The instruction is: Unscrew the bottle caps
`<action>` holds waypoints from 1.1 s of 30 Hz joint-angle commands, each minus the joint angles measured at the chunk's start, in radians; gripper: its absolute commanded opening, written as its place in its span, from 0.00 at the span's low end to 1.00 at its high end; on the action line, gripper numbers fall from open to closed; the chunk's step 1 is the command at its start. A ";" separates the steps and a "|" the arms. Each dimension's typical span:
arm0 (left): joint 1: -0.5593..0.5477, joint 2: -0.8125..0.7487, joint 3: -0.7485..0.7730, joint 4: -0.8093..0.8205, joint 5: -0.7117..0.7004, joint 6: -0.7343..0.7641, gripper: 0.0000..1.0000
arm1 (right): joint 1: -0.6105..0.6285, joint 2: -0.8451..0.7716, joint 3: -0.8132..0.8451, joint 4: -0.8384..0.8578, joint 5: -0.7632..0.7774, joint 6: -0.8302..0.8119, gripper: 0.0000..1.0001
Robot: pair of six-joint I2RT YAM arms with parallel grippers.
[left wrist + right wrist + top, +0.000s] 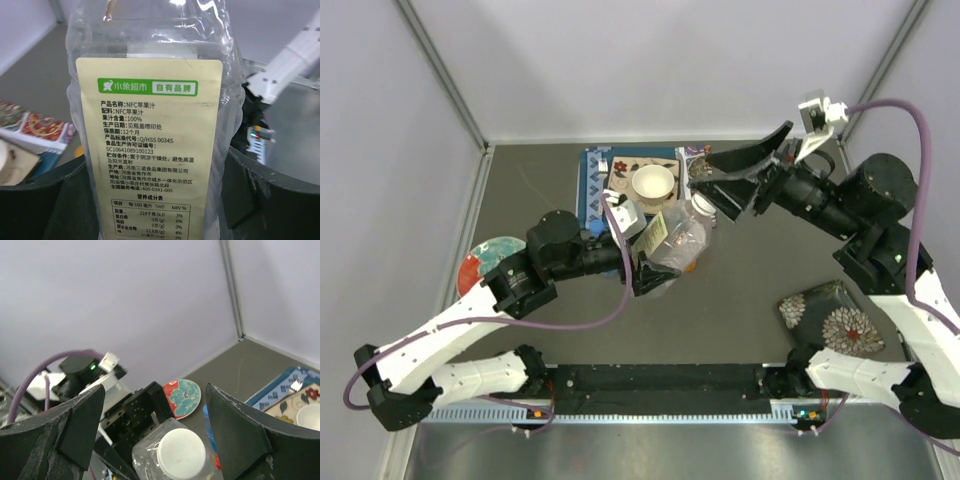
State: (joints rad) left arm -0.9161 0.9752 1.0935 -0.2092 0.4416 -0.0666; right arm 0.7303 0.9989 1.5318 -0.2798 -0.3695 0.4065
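A clear plastic bottle point(677, 240) with a pale printed label point(150, 150) is held tilted above the table. My left gripper point(655, 252) is shut on its body, and its dark fingers point(40, 200) press both sides in the left wrist view. The white cap point(181, 454) sits on the bottle's neck, pointing at my right gripper point(705, 175). That gripper point(155, 387) is open, its fingers point(245, 432) spread wide on either side of the cap and apart from it. The blue, red and orange caps are not clearly in view.
A white bowl point(653, 184) sits on a patterned mat point(600, 170) at the back. A round red and teal plate point(485, 262) lies at the left and also shows in the right wrist view point(182, 397). A dark floral pouch point(830, 315) lies at the right.
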 commanded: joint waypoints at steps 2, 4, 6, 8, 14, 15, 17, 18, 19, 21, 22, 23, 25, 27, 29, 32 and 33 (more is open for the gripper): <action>-0.111 0.005 0.051 0.017 -0.562 0.111 0.29 | -0.002 0.047 0.050 -0.084 0.266 0.173 0.81; -0.153 0.016 0.054 0.017 -0.659 0.129 0.29 | -0.003 0.063 0.048 -0.123 0.309 0.196 0.80; -0.174 0.033 0.055 0.022 -0.779 0.143 0.29 | -0.002 0.069 0.034 -0.136 0.351 0.204 0.80; -0.204 0.048 0.052 0.030 -0.868 0.159 0.29 | -0.002 0.076 0.024 -0.147 0.366 0.216 0.80; -0.248 0.072 0.043 0.051 -0.969 0.192 0.28 | -0.002 0.109 0.018 -0.154 0.366 0.227 0.78; -0.251 0.072 0.042 0.056 -0.974 0.194 0.27 | -0.002 0.115 0.018 -0.154 0.366 0.227 0.78; -0.256 0.074 0.037 0.067 -0.977 0.195 0.27 | -0.003 0.121 0.011 -0.157 0.366 0.232 0.77; -0.259 0.076 0.037 0.067 -0.977 0.194 0.27 | -0.002 0.129 0.010 -0.156 0.366 0.230 0.77; -0.262 0.076 0.036 0.070 -0.983 0.195 0.27 | -0.002 0.132 0.005 -0.157 0.366 0.232 0.77; -0.265 0.076 0.031 0.074 -0.982 0.197 0.27 | -0.002 0.138 -0.004 -0.156 0.366 0.233 0.76; -0.267 0.074 0.028 0.076 -0.983 0.195 0.27 | -0.002 0.141 -0.007 -0.157 0.366 0.235 0.75; -0.265 0.074 0.023 0.079 -0.983 0.197 0.27 | -0.003 0.142 -0.010 -0.156 0.366 0.235 0.75; -0.268 0.072 0.020 0.080 -0.985 0.197 0.27 | -0.002 0.145 -0.013 -0.153 0.366 0.233 0.73; -0.270 0.069 0.016 0.082 -0.983 0.197 0.27 | -0.002 0.147 -0.015 -0.150 0.366 0.235 0.70; -0.270 0.068 0.013 0.082 -0.986 0.197 0.27 | -0.002 0.145 -0.019 -0.144 0.366 0.233 0.65; -0.271 0.063 0.008 0.085 -0.986 0.197 0.27 | -0.003 0.141 -0.028 -0.133 0.366 0.233 0.61; -0.271 0.063 0.005 0.083 -0.986 0.198 0.27 | -0.002 0.139 -0.033 -0.128 0.366 0.233 0.61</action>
State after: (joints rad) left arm -1.1801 1.0542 1.1011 -0.2089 -0.5217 0.1246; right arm 0.7303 1.1545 1.5116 -0.4564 -0.0151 0.6384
